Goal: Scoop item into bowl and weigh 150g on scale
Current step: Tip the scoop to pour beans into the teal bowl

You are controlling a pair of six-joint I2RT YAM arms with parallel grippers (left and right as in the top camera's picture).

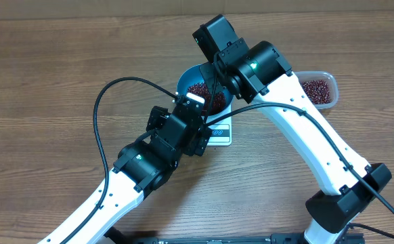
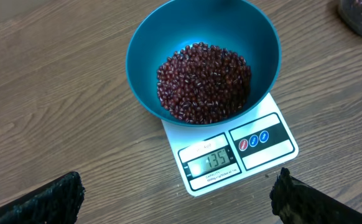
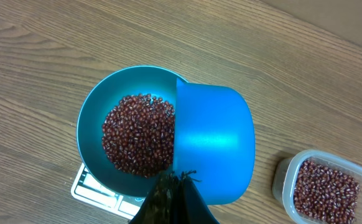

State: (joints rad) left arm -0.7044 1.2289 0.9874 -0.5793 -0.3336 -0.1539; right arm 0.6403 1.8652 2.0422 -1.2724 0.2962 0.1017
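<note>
The blue bowl point(image 2: 145, 56) stands on the white scale point(image 2: 265, 146), with a heap of dark red-brown beans point(image 2: 204, 81) in it. The scale's display point(image 2: 213, 160) reads 135. My left gripper point(image 2: 178, 202) hovers over the table just in front of the scale, open wide and empty. Its black fingertips point(image 2: 47, 202) show at the bottom corners. My right gripper point(image 3: 178, 178) is shut on a small blue scoop point(image 3: 215, 143). The scoop is tipped on its side over the bowl's point(image 3: 92, 121) right rim, its outside toward the camera. Its handle is hidden in the fingers.
A clear plastic tub point(image 3: 287, 186) with more beans point(image 3: 324, 186) stands on the wood table to the right of the bowl; overhead the tub point(image 1: 329, 80) is partly behind the right arm. Both arms reach in toward the scale point(image 1: 221, 135).
</note>
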